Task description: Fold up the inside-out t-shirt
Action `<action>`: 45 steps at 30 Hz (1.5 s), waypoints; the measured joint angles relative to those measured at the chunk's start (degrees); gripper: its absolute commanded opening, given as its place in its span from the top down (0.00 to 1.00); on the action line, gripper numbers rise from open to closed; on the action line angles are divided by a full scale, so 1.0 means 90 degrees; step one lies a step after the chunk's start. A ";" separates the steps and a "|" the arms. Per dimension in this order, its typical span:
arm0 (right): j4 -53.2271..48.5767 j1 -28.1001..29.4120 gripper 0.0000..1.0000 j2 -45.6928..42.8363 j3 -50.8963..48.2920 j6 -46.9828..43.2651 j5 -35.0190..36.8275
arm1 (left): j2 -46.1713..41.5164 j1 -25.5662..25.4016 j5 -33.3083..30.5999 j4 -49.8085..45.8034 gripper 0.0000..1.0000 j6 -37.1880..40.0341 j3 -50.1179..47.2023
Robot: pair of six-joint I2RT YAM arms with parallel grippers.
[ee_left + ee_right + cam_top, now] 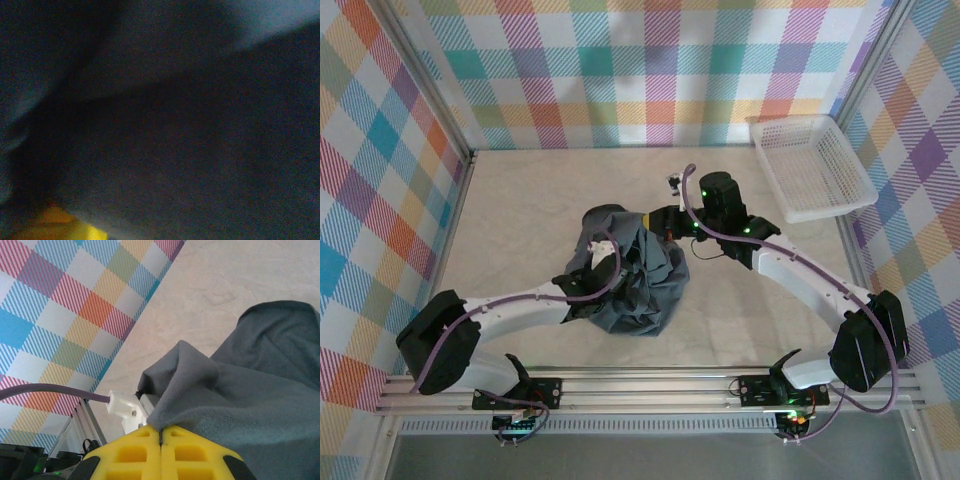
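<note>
Right pincer (161, 436) clamped on t-shirt (260, 390) fold; left pincer (603, 258) buried in cloth, state unclear.

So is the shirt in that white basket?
No, the shirt lies bunched on the table between the arms, while the basket sits apart at the far right corner.
</note>
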 measured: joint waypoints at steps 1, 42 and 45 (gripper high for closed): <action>-0.0124 -0.0002 1.00 0.0000 0.0051 0.0002 0.0075 | -0.0019 0.0056 -0.0061 -0.0017 0.81 -0.0024 0.0000; 0.0945 0.1423 0.39 0.1066 -0.0381 -0.1392 0.1171 | -0.2227 0.1843 0.3861 -0.3483 1.00 0.0262 0.3121; 0.1030 0.1467 0.40 0.1370 -0.0384 -0.1707 0.1685 | -0.2305 0.1851 0.3818 -0.3638 1.00 0.0260 0.3196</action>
